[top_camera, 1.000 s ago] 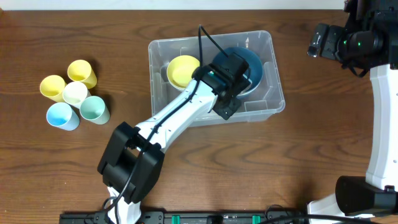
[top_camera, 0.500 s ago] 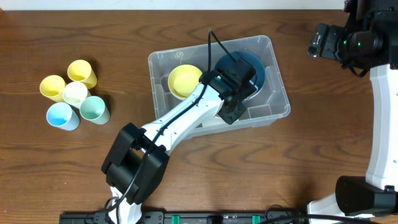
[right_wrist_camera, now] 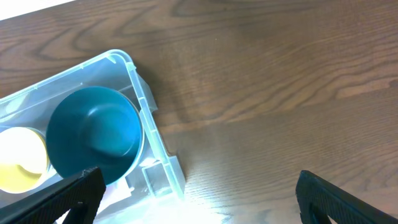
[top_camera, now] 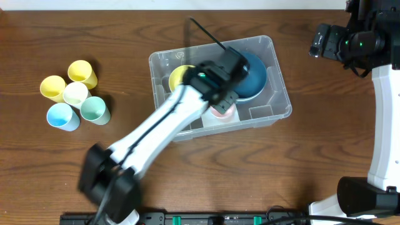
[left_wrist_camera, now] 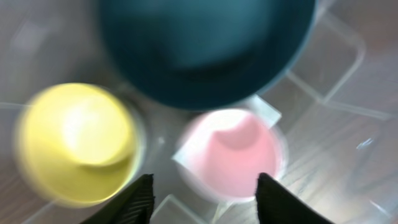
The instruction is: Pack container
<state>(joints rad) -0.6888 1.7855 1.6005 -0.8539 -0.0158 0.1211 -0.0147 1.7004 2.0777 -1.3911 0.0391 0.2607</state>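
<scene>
Hovering over container (top_camera: 281, 94) at table centre: left hand (left_wrist_camera: 208, 196), fingers spread, pinching nothing. Pink cup (left_wrist_camera: 233, 152) inside container, just beside yellow cup (left_wrist_camera: 78, 140) and teal bowl (top_camera: 253, 72). Risk: finger clips pink cup on lift and tips it, or arm nudges container. Right hand (right_wrist_camera: 199, 199) spread, empty, right of container.

My left arm (top_camera: 156, 124) was white with black joints (top_camera: 103, 178) and a black cable (top_camera: 208, 35); my left claw (left_wrist_camera: 204, 200) had dark fingers (left_wrist_camera: 138, 198).

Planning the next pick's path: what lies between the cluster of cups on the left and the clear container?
Only bare wooden table lies between the cups and the container, as the overhead view shows.
</scene>
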